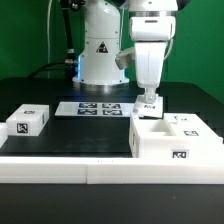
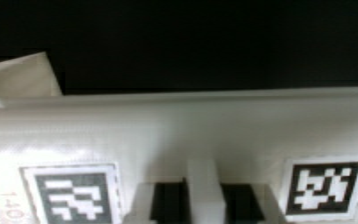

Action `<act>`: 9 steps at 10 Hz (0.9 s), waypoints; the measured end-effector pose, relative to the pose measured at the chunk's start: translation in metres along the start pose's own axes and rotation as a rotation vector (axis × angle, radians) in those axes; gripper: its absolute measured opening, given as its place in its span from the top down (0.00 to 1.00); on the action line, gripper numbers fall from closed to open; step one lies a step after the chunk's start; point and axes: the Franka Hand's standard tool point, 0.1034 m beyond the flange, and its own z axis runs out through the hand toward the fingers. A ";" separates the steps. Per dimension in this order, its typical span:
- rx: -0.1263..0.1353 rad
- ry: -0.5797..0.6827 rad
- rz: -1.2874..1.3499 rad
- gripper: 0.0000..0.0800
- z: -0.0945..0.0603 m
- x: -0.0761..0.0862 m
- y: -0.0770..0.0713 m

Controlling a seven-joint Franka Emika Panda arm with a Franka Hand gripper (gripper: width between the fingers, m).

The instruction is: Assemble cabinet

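Two risks stand out to us. The cabinet sits against the white rail, toward the corner at the exterior view's right. The hand hangs low at the cabinet's rear wall. The hand is nearly closed and most likely grips something, though the wrist view is blurred. If the fingers straddle the wall off-centre, we judge a downward push could shove the cabinet against that rail. If the hold is shallow, the smooth plastic could slip out on lifting.
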 end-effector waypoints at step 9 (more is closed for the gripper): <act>0.005 0.004 -0.064 0.91 0.005 0.001 0.005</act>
